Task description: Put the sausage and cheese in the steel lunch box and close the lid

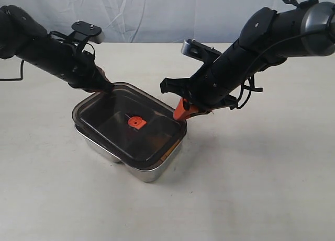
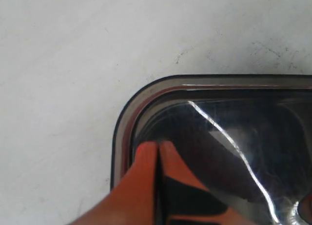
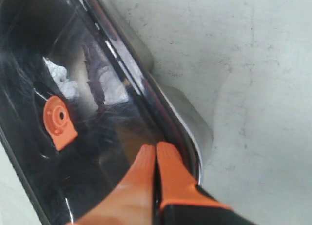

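The steel lunch box (image 1: 149, 173) is the closest thing to me, its shiny near corner turned toward the front edge of the table (image 1: 261, 199). It sits about midway between the front and back edges, a little toward the left edge. The lid (image 1: 112, 113) lies on top of it with the orange valve (image 1: 136, 123) facing up, so the covering step looks mostly done.

Along the box's left side I see the lid edge riding slightly above the steel rim. I judge it is resting there, not pressed fully home.

The left gripper (image 2: 157, 148) has its orange fingers shut tight against each other with nothing between them. Its tips are down on the lid's back-left corner. The right gripper (image 3: 156, 149) is likewise closed and empty, with its tips on the lid just inside the corner facing the right edge. Both read to me as pushing, not holding.

I cannot find the sausage or the cheese in any view. The dark lid shows only reflections and a vague brownish patch beneath it, so I assume both are inside but cannot confirm it or say which compartment.

What remains, as I judge it, is pressing the lid down evenly until it seats all round.
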Tool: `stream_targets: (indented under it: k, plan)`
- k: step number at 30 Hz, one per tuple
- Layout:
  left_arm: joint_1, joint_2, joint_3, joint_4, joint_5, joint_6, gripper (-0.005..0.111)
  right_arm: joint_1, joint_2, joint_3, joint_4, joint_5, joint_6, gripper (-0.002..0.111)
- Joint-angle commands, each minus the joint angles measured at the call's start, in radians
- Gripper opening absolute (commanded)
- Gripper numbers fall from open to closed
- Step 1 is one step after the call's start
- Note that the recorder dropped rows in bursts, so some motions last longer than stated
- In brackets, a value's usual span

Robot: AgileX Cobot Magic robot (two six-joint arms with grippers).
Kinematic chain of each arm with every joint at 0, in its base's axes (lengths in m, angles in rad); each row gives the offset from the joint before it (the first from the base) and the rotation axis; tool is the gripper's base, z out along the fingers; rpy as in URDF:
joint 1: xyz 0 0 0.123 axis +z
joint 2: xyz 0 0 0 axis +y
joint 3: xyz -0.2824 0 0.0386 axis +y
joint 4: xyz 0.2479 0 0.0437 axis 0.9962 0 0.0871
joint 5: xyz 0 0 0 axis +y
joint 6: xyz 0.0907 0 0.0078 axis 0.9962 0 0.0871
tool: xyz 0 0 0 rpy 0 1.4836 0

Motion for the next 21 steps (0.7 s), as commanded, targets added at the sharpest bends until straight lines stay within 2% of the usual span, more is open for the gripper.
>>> stream_targets:
  k: [1, 6, 10, 12, 14, 21]
  plan:
    - [-0.006, 0.005, 0.006, 0.025, 0.043, -0.023, 0.0, -0.003, -0.001, -0.002, 0.006, 0.01, -0.025, 0.0]
    - [-0.002, -0.01, 0.006, -0.007, -0.021, -0.016, 0.0, -0.003, -0.001, -0.002, 0.006, 0.01, -0.032, 0.0]
    - [0.007, -0.069, 0.006, -0.142, -0.089, 0.111, 0.0, -0.003, -0.001, -0.002, 0.006, 0.01, -0.047, 0.0]
    - [0.011, -0.07, 0.006, -0.12, -0.164, 0.119, 0.0, -0.003, -0.001, -0.002, 0.006, 0.019, -0.049, 0.0]
    - [0.019, -0.049, 0.006, -0.105, -0.182, 0.119, 0.0, -0.003, -0.001, -0.002, 0.006, 0.03, -0.051, 0.0]
    - [0.017, 0.022, 0.006, -0.105, -0.102, 0.119, 0.0, -0.003, -0.001, -0.002, 0.006, 0.037, -0.051, 0.0]
